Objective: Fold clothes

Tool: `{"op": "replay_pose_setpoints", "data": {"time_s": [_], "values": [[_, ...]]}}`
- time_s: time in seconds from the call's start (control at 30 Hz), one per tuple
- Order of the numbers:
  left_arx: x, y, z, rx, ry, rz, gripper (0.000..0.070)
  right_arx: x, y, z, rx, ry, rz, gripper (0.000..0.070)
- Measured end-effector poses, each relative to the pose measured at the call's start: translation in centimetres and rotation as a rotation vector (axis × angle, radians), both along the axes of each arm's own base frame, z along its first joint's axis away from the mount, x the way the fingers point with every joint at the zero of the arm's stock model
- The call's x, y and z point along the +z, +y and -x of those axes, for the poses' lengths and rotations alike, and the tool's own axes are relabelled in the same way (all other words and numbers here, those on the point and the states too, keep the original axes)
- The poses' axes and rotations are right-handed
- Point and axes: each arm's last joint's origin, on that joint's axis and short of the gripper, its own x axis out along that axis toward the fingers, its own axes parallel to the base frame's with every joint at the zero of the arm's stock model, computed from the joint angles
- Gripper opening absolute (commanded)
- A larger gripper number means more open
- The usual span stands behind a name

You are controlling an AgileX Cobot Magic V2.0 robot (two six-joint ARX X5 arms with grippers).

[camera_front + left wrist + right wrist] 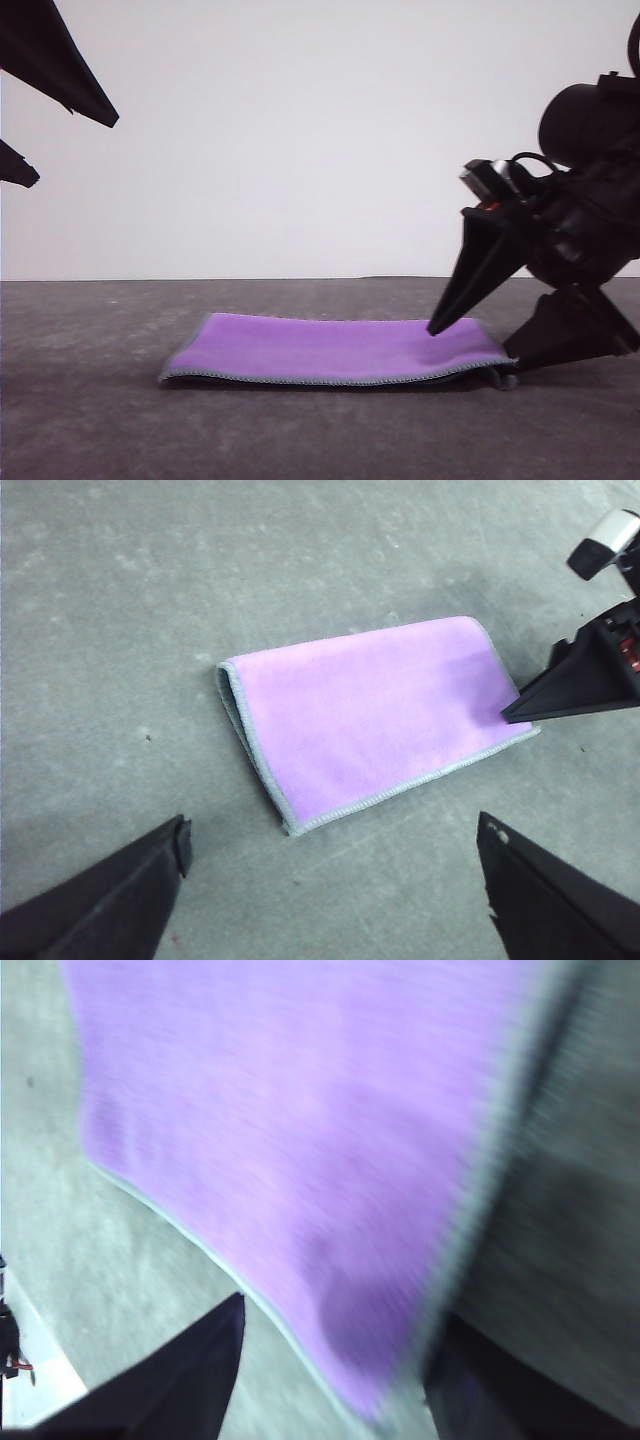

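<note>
Black plastic fingers of our right gripper [478, 345] stand spread apart at the right end of the cloth [335, 350]; one tip hovers just above the purple top face, the other rests low on the table just beside the cloth's right edge. We see nothing clamped between them, so the grasp is released. In the right wrist view the picture is blurred, and the two dark fingers [170, 1380] frame a corner of the purple fabric.

Our left gripper [330, 880] hangs above the table [150, 600], well apart from the cloth, its two fingers wide and holding nothing. In the front view we see two dark tips of it, cut off at the upper left corner.

We count one cloth, folded in two layers, purple side up, with a grey stitched hem along its edges. It lies flat near the middle of the grey table. The fold itself is along the long back edge. The inner face is hidden between the layers.

Nothing else stands on the table. A plain white wall [300, 130] is behind it.
</note>
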Motion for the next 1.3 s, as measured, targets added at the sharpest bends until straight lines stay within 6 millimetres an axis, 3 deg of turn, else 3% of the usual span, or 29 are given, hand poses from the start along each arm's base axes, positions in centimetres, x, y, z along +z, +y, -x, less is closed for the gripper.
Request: {"op": "replay_pose_setpoints", "data": {"time_s": [0.2, 0.4, 0.7, 1.13, 1.3], "values": [[0.0, 0.0, 0.0, 0.002, 0.002, 0.003, 0.0553, -0.2, 0.0, -0.3, -0.037, -0.002, 0.042, 0.0087], [0.0, 0.0, 0.0, 0.001, 0.000, 0.003, 0.0553, -0.5, -0.4, -0.4, -0.057, 0.013, 0.048, 0.0007], [0.0, 0.0, 0.0, 0.002, -0.002, 0.004, 0.0553, -0.1, 0.7, -0.3, -0.001, 0.008, 0.007, 0.0004], [0.0, 0.0, 0.0, 0.002, -0.002, 0.004, 0.0553, 2.6, 7.5, 0.3, 0.163, -0.172, -0.025, 0.0004], [0.0, 0.0, 0.0, 0.002, -0.002, 0.005, 0.0553, 2.6, 9.3, 0.2, 0.172, -0.206, -0.078, 0.0004]]}}
